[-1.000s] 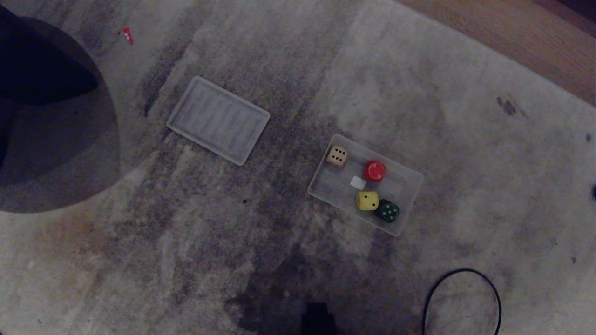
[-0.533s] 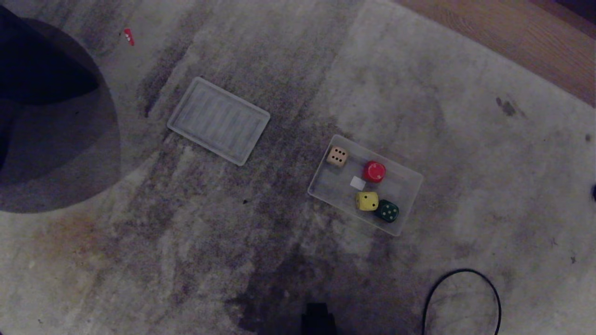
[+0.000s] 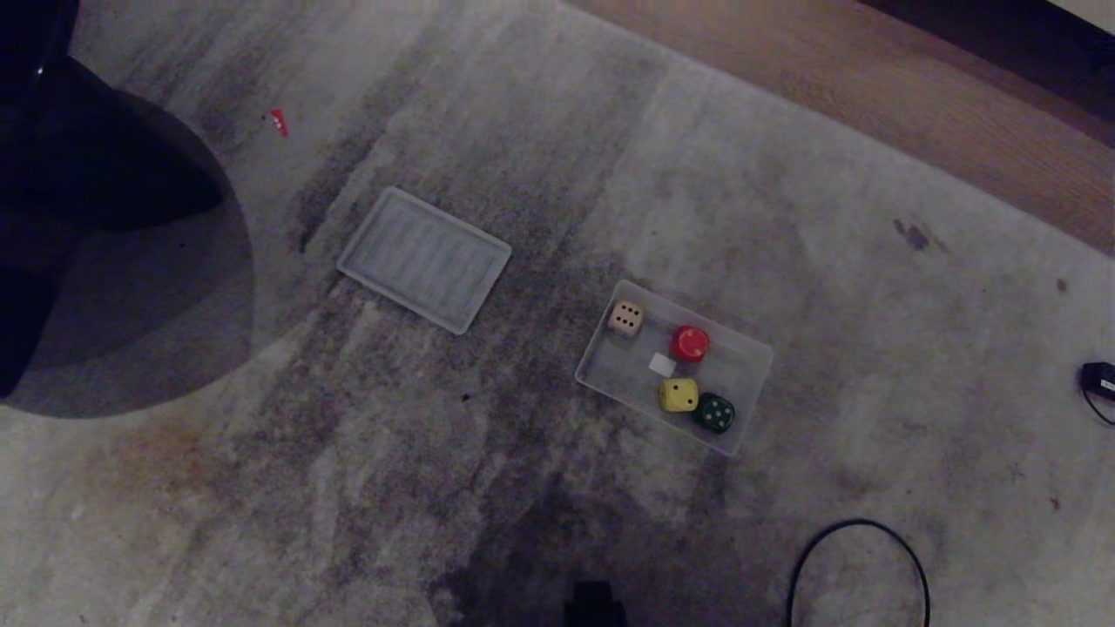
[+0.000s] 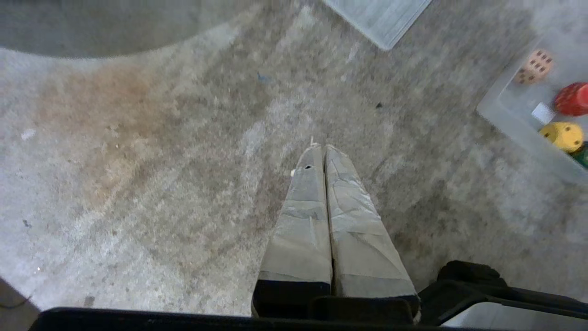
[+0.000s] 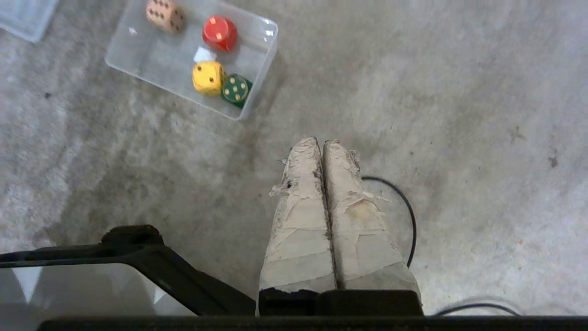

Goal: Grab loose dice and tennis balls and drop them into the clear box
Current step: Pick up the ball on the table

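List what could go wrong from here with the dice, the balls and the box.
1. No tennis balls show in any view, so they may get missed; only four dice lie in the clear box.
2. The ribbed lid lies beside the box on the carpet and might be mistaken for it.
3. A black cable loop lies near the right hand; it might snag the arm or the base. Both hands, left hand too, are shut and empty.

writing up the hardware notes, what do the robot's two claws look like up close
Both claws are alike: the left claw and right claw each have two long tapering fingers wrapped in pale beige-grey tape, creased, and frayed on the right one, rising from a black base. A small dark hole marks one finger of each. A black bar runs beside each base.
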Available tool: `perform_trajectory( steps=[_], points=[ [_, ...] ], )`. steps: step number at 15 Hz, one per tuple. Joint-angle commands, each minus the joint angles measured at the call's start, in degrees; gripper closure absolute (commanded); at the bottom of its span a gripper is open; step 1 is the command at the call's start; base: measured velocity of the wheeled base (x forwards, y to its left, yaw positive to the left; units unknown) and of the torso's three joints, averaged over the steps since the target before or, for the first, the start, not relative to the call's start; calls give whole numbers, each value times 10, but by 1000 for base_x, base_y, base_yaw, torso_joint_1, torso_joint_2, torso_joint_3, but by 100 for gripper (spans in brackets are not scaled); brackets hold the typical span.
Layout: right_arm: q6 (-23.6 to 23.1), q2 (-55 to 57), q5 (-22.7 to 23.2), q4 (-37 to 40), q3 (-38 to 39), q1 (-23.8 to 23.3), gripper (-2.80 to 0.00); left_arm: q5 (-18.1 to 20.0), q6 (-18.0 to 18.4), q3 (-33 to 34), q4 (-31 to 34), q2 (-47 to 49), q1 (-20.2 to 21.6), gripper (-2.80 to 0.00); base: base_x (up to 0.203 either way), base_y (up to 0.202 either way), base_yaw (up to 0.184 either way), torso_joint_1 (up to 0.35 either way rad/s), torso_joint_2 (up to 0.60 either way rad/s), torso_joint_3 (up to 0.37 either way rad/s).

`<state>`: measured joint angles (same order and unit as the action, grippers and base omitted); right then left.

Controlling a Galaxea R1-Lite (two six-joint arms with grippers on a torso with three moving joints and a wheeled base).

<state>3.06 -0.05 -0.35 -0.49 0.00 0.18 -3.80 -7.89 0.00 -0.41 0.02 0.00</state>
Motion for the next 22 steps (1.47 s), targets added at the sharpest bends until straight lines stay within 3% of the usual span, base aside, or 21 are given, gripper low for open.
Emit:
perform_trajectory(
  steps=[1,22],
  points=[
    [0,1,0,0,3,0,0,-1,0,1,0,1,0,0,0,0,0,2,2,203],
    [0,1,0,0,3,0,0,-1,0,1,1,1,0,0,0,0,0,3,2,204]
  ],
)
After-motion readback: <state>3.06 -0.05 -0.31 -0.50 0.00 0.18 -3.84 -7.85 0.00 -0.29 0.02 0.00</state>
